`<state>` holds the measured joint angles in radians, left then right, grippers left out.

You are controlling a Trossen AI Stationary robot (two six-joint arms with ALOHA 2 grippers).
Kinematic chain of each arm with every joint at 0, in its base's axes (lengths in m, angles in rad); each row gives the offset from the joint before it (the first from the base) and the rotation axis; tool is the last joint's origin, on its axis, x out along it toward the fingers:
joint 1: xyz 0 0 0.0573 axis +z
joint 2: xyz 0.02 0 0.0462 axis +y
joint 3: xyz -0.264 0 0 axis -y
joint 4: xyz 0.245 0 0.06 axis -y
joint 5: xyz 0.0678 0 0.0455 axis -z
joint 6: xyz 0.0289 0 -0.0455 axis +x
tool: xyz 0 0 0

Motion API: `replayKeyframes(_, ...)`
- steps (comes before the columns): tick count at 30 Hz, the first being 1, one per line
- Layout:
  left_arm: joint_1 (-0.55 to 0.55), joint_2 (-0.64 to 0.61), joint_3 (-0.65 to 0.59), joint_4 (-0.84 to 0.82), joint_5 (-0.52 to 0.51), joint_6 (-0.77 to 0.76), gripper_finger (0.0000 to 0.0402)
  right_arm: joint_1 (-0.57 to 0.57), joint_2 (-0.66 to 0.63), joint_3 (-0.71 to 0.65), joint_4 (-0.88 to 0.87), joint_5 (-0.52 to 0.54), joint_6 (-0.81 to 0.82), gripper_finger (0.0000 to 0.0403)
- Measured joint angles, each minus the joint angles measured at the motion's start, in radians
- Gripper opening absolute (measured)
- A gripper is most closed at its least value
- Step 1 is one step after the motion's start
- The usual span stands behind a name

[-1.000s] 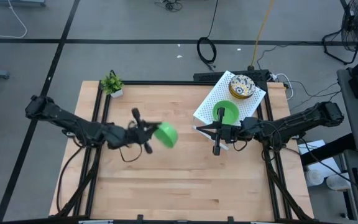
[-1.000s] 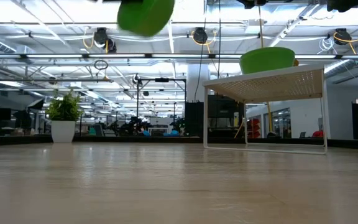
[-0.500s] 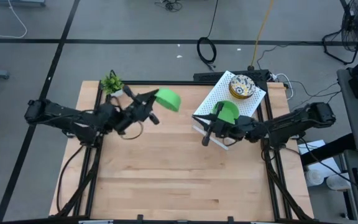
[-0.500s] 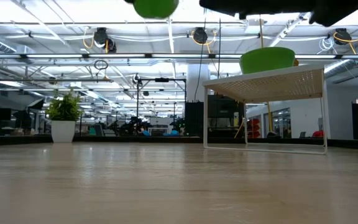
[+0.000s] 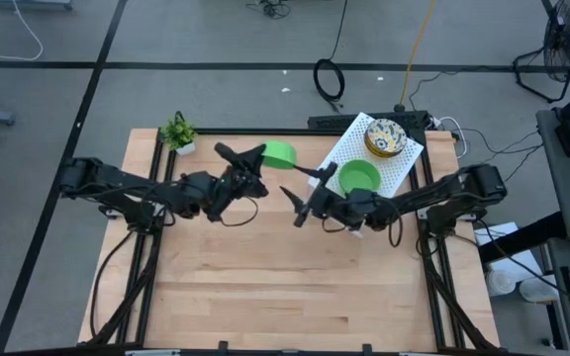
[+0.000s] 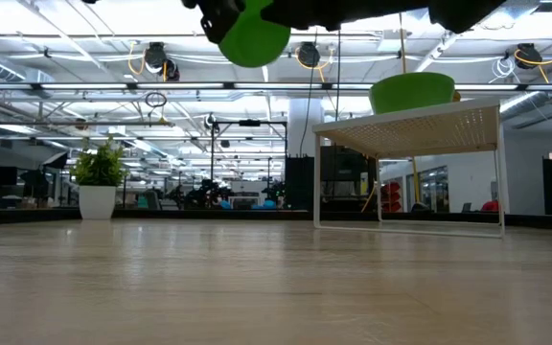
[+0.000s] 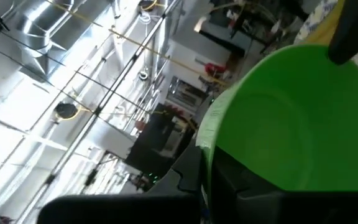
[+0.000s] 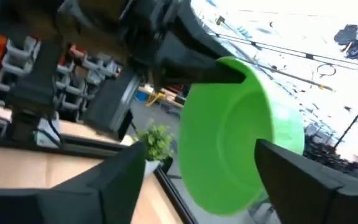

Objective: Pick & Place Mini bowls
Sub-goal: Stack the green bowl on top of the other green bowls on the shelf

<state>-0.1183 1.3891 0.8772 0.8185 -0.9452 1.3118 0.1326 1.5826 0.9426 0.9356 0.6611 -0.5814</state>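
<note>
A plain green mini bowl [image 5: 279,154] is held in the air above the table [image 5: 265,287], pinched at its rim by the left gripper [image 5: 255,158]. It is flanked by the spread fingers of the right gripper [image 5: 303,190], which are not closed on it. A second green bowl [image 5: 358,177] sits on the white rack [image 5: 396,166].

From where I'm sitting, the table [image 5: 265,287] fills the middle of the high view. The potted plant [image 5: 178,133] sits at its upper left corner and the rack [image 5: 396,170] at its upper right, with two bowls on it: one bowl [image 5: 359,177] nearer the frame's centre, the patterned bowl [image 5: 386,137] behind it. A third bowl [image 5: 279,154] hangs between plant and rack, with the left gripper [image 5: 248,156] on its left and the right gripper [image 5: 301,190] just below-right of it.
</note>
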Motion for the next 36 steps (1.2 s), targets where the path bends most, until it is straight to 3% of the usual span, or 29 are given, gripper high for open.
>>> replayKeyframes(7,-0.005,-0.004,0.0,0.11,-0.092,0.113,0.0014,0.024,-0.004,0.025,0.004,0.086,-0.01,0.0298)
replayKeyframes(13,-0.013,-0.003,0.0,0.12,-0.102,0.127,0.0008,0.046,-0.006,0.039,0.002,0.253,-0.04,0.0283)
replayKeyframes(26,-0.074,-0.001,0.0,0.058,-0.091,-0.009,0.002,-0.061,-0.005,0.039,-0.113,0.19,0.203,0.027)
replayKeyframes(31,-0.084,0.0,-0.001,0.053,-0.141,-0.037,0.0013,-0.065,-0.005,0.039,-0.116,0.188,0.198,0.023)
replayKeyframes(36,-0.113,0.0,-0.001,0.02,-0.135,-0.131,0.0021,-0.063,-0.005,0.039,-0.109,0.185,0.163,0.0149)
